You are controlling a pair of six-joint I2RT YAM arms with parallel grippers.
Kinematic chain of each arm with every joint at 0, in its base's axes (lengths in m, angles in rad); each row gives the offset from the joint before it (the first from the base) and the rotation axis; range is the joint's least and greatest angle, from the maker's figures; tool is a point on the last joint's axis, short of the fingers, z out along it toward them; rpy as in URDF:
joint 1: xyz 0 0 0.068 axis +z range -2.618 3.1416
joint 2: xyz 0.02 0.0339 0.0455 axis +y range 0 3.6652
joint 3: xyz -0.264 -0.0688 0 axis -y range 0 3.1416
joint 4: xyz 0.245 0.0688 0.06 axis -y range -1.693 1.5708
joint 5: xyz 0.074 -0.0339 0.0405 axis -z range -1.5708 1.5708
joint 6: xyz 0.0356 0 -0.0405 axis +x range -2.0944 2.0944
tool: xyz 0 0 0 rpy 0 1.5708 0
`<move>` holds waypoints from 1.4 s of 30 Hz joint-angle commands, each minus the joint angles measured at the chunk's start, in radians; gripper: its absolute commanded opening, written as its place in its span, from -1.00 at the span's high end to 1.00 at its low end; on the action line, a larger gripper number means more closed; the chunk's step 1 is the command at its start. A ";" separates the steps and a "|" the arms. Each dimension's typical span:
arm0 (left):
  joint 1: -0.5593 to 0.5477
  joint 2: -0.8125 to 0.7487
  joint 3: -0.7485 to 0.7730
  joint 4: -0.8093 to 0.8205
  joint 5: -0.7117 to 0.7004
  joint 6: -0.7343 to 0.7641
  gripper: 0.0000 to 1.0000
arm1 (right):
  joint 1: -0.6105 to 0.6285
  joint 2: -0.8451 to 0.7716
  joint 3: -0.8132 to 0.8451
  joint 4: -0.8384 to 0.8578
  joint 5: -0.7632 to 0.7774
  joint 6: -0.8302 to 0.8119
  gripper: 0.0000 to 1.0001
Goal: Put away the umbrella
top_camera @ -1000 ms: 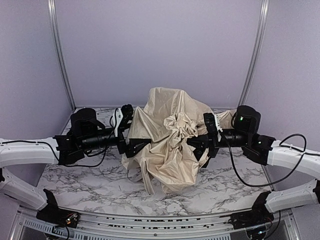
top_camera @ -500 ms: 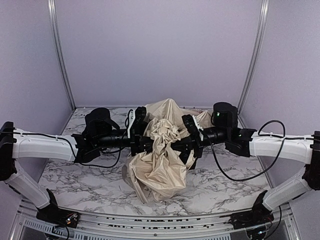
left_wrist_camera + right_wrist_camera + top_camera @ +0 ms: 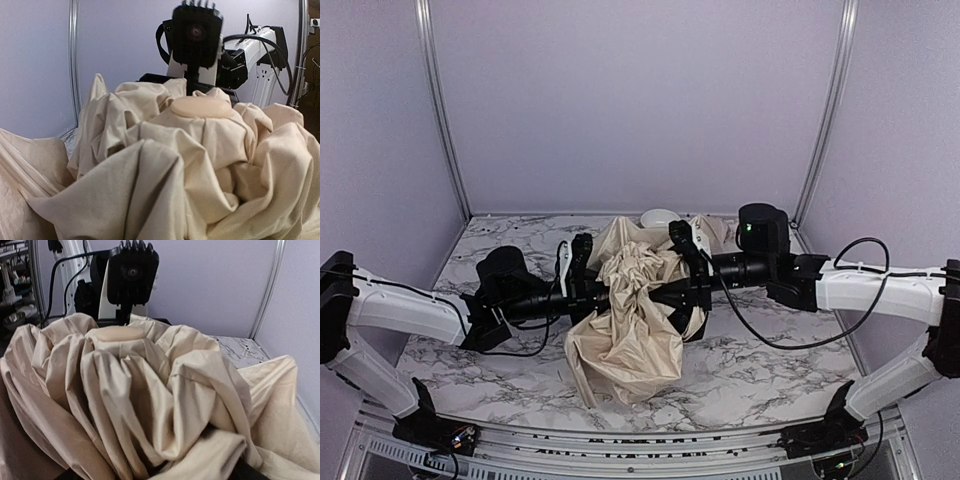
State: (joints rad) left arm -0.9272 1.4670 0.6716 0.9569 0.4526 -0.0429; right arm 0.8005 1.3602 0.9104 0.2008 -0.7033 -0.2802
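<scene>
From above, we are looking at the umbrella (image 3: 630,335) held up bunched between the two grippers, well above the table (image 3: 770,375), its cream cloth crumpled into a loose heap that is spilling toward the near edge. The left arm (image 3: 520,290) and the right arm (image 3: 760,265) are reaching in level from opposite sides and pressing into the cloth head-on, so the heap is being squeezed between them. We judge this is meant to gather the canopy inward so it can be rolled small. The left jaws and the right jaws are buried in folds here, and we cannot tell whether either pair is spread or pinching cloth. A pale round thing (image 3: 660,217) is sitting just behind the heap, partly hidden.

In the left wrist view, wrinkled cloth is filling nearly everything and covering this arm's own fingers, so the left jaws are not showing. A round tan disc (image 3: 202,106) is sitting on top of the bundle, and the right arm's black camera block (image 3: 196,35) is facing us just beyond it.

The right wrist view is giving us the mirror of that, with cloth piled over the fingers, the same disc on top and the left arm's camera block (image 3: 132,272) close behind. We are judging the canopy as far from tidy, with no wrap around it yet.
</scene>
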 commanded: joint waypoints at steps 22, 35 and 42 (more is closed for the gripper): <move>0.076 -0.226 -0.323 0.148 0.292 0.095 1.00 | -0.361 0.110 0.011 -0.372 -0.363 -0.362 -0.99; 0.052 -0.225 -0.235 0.146 0.371 0.031 1.00 | 0.090 0.065 0.074 -0.163 -0.186 -0.315 -0.99; 0.034 -0.166 -0.111 0.140 0.365 0.042 1.00 | 0.207 0.188 0.161 -0.225 -0.210 -0.333 -1.00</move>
State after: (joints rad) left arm -0.8803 1.2713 0.4625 1.0420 0.8078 0.0055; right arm 0.9642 1.4929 1.0279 0.0021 -0.9085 -0.6048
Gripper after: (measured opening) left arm 0.027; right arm 0.997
